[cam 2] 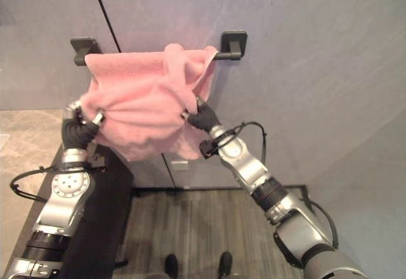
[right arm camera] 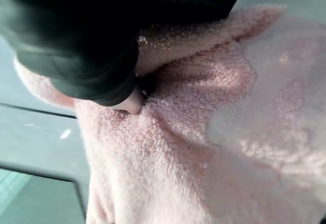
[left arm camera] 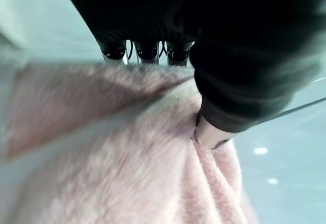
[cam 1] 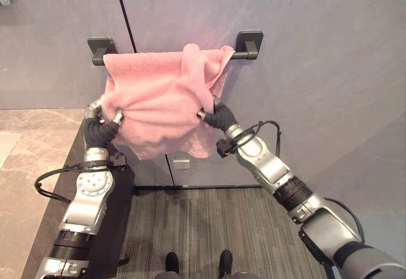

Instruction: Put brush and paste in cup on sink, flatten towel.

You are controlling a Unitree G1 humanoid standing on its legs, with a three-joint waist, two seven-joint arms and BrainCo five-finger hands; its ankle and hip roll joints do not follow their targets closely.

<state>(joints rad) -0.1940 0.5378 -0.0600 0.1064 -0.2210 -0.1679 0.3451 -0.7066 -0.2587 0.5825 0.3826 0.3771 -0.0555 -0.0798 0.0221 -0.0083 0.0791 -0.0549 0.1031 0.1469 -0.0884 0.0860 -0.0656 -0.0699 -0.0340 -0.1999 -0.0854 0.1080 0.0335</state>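
A: What takes up most of the scene?

B: The grey wall [cam 1: 317, 70], with a dark seam running down it. A black rail [cam 1: 244, 52] is fixed across it on two brackets, and the wood-look floor [cam 1: 209, 228] lies below.

A: And the towel?

B: The pink towel [cam 1: 158, 101] hangs over the rail. It is not flat: its right part is bunched into a thick fold at the top, and the lower body is drawn outward between the two hands.

A: Where is the towel relative to the left hand?

B: The left hand [cam 1: 104, 115] is at the towel's lower left edge, touching it. In the left wrist view the cloth [left arm camera: 117, 152] lies right against the hand, with the thumb [left arm camera: 209, 135] pressed into the pile and the fingers [left arm camera: 147, 51] running over the top edge. That reads as a pinch on the cloth.

A: And the right hand?

B: The right hand [cam 1: 212, 115] is at the towel's right side, partway down, just below the bunched fold. In the right wrist view a fingertip [right arm camera: 130, 102] is sunk into the fleece [right arm camera: 204, 132] beneath the dark cover, so cloth is gathered in that hand too.
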